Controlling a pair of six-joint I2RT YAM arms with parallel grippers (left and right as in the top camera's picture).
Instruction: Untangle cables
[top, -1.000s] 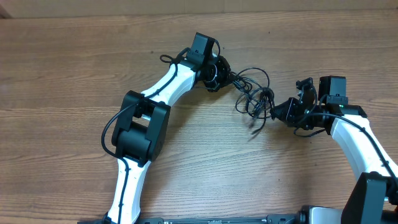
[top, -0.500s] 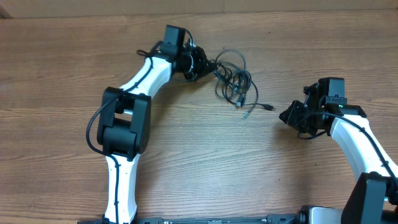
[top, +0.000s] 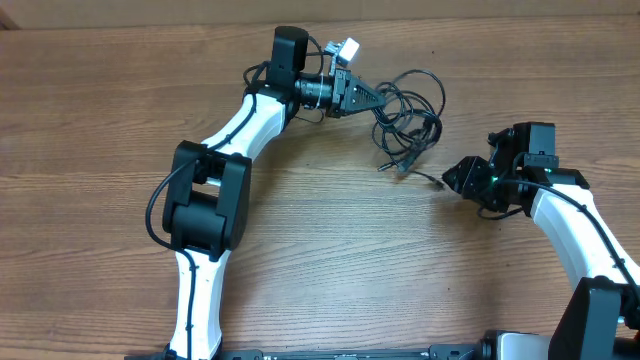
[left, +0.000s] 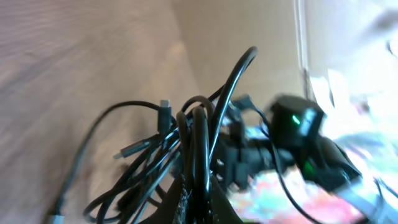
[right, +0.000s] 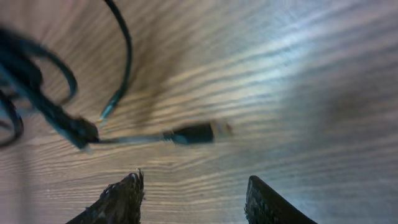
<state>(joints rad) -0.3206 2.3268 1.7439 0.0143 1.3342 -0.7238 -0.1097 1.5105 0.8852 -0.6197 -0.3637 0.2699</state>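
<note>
Several light, floppy cables (top: 410, 115) sit bunched near the desk's (top: 100, 120) far edge, pinched in my left pincer (top: 372, 98), while my right pincer (right: 193, 205) gapes empty facing a stray plug (right: 199, 132), likely the firmest spot to grab.

Bunched cables (left: 199, 140) in left claw (left: 198, 194)

We log one wooden worktop (top: 90, 150), brown, with the grain running left to right. A paler strip (top: 500, 6) runs along its far edge. In the right wrist view the same wood shows a glare (right: 323, 56) across it. In the left wrist view the wood is blurred, with a beige panel (left: 249, 37) beyond it. At the right edge there is a bright patch (left: 367, 74); we can't tell what it is.
</note>
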